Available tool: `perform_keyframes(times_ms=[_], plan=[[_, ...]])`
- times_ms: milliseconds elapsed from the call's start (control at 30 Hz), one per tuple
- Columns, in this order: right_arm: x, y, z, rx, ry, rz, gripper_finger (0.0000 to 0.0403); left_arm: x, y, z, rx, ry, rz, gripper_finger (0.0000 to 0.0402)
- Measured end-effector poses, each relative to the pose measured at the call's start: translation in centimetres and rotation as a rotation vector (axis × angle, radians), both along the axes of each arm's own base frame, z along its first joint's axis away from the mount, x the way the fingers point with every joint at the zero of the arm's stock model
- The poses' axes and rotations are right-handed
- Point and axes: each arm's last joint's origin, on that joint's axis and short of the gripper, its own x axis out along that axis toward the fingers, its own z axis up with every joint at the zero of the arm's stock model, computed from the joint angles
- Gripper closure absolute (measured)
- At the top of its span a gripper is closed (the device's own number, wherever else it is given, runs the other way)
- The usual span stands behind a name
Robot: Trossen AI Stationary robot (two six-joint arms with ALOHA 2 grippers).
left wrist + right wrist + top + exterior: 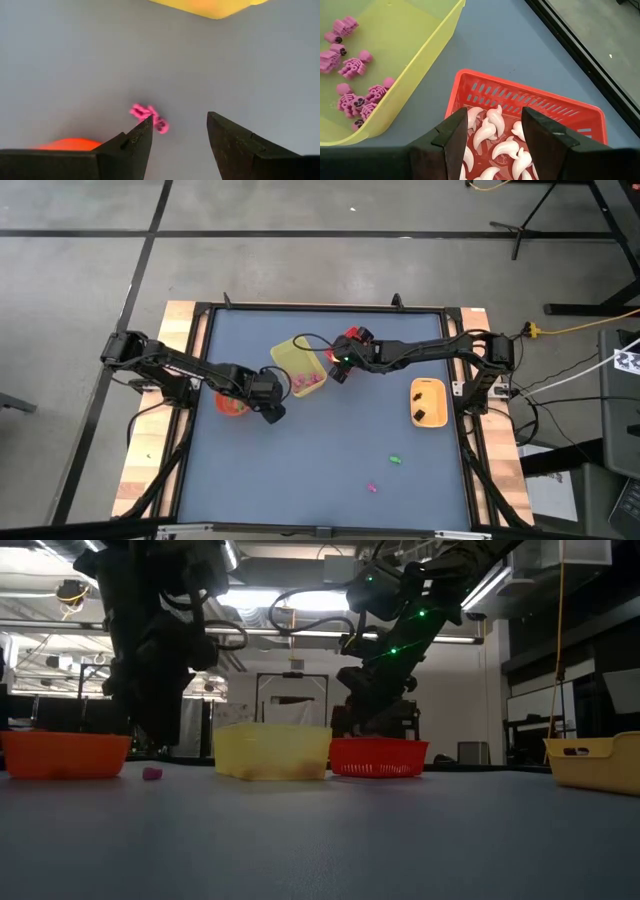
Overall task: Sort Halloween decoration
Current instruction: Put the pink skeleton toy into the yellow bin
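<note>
**Pink trinket on the mat, right arm parked over the red basket**

Pink is the colour to watch. One little pink trinket (150,118) lies on the blue-grey table (330,460), right at the tip of one finger of the left gripper (179,131), which hangs low over it with its jaws partly open and nothing between them. From above, that left gripper (272,412) sits at about 9 o'clock from table centre, just beside the orange bowl (231,402).

The yellow bin (300,366), around 11 o'clock, already has a bunch of pink trinkets (351,67) in it. Close to it on the 3 o'clock side is the red basket (530,100), full of white curved trinkets (492,135). The right gripper (494,131) hovers right above that basket, jaws partly apart and holding nothing.

Over at 3 o'clock, the orange tray (428,402) holds a couple of black trinkets (421,415). Two strays lie on the near side of the table: a green trinket (395,460) and a magenta trinket (372,488), both around 5 o'clock, well apart from every bin.
</note>
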Motion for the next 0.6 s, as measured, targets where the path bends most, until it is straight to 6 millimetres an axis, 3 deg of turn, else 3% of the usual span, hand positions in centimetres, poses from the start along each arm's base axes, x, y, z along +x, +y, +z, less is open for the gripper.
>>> perform_keyframes(times_ms=[267, 433, 600], plan=[[0.0, 0.0, 0.0, 0.0, 0.0, 0.0, 0.0216, 0.5, -0.6, -0.7, -0.089, 0.004, -0.03, 0.0233], [0.0, 0.0, 0.0, 0.0, 0.0, 0.0, 0.0216, 2.4, -1.9, -1.2, -0.112, 0.048, -0.079, 0.0233], [0.0, 0.0, 0.0, 0.0, 0.0, 0.0, 0.0216, 3.7, -2.2, -0.3, -0.061, 0.154, -0.118, 0.0233]])
